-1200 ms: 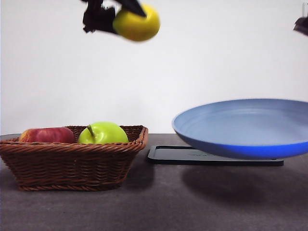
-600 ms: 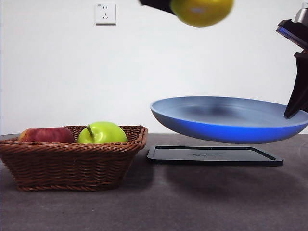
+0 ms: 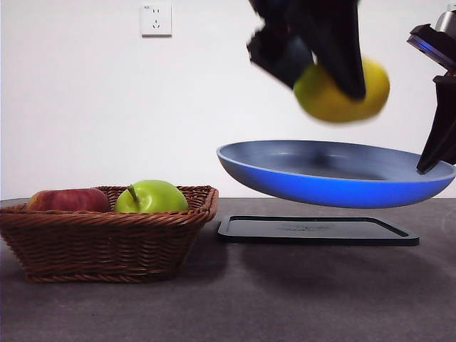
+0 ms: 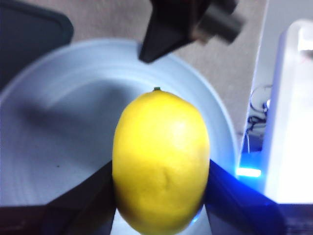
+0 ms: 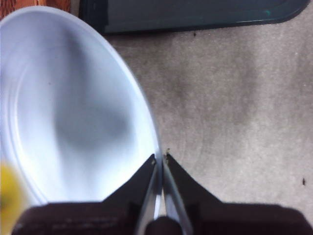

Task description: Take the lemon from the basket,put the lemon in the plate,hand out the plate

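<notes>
My left gripper [image 3: 335, 68] is shut on the yellow lemon [image 3: 342, 91] and holds it in the air just above the light-blue plate [image 3: 335, 178]. In the left wrist view the lemon [image 4: 161, 161] fills the space between the jaws, with the plate [image 4: 63, 122] spread beneath it. My right gripper [image 5: 160, 161] is shut on the plate's rim [image 5: 146, 122] and holds the plate up off the table; it shows at the right edge of the front view [image 3: 438, 153]. The wicker basket [image 3: 107, 235] stands at the left.
A green apple [image 3: 152, 197] and a red apple [image 3: 69, 200] lie in the basket. A flat black tray [image 3: 317, 231] lies on the table below the raised plate. A wall socket [image 3: 156, 19] is on the white wall behind.
My left gripper has carried the lemon from above the basket to the right and down over the plate. The plate has shifted left and risen a little in the right gripper.
</notes>
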Controlling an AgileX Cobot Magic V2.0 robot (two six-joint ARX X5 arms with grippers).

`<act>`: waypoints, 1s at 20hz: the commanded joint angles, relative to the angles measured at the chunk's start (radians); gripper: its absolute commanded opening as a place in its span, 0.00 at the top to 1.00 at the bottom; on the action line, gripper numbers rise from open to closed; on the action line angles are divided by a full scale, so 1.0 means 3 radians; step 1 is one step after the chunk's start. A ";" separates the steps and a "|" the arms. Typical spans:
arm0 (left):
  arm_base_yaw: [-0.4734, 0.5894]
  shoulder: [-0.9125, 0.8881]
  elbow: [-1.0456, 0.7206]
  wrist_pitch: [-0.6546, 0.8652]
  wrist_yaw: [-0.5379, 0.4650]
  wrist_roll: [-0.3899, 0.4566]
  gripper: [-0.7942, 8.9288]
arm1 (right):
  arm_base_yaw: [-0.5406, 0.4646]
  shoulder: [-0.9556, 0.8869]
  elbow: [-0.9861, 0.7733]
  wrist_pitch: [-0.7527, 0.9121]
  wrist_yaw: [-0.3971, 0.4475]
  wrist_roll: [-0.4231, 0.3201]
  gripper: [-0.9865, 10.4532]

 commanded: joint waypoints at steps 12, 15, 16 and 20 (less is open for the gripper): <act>-0.0057 0.0298 0.0065 0.0032 -0.0205 -0.0234 0.54 | 0.0008 0.0032 0.0041 0.0028 -0.0025 0.0032 0.91; -0.0058 0.0298 0.0065 -0.0057 -0.0203 -0.0332 0.51 | 0.0008 0.0032 0.0041 0.0028 -0.0023 0.0033 0.91; -0.0057 0.0296 0.0065 -0.0079 -0.0203 -0.0332 0.51 | 0.0008 0.0032 0.0041 0.0028 -0.0023 0.0034 0.91; 0.0029 0.0097 0.0065 -0.0183 -0.0202 -0.0323 0.51 | 0.0008 0.0032 0.0042 0.0029 0.0003 0.0123 0.91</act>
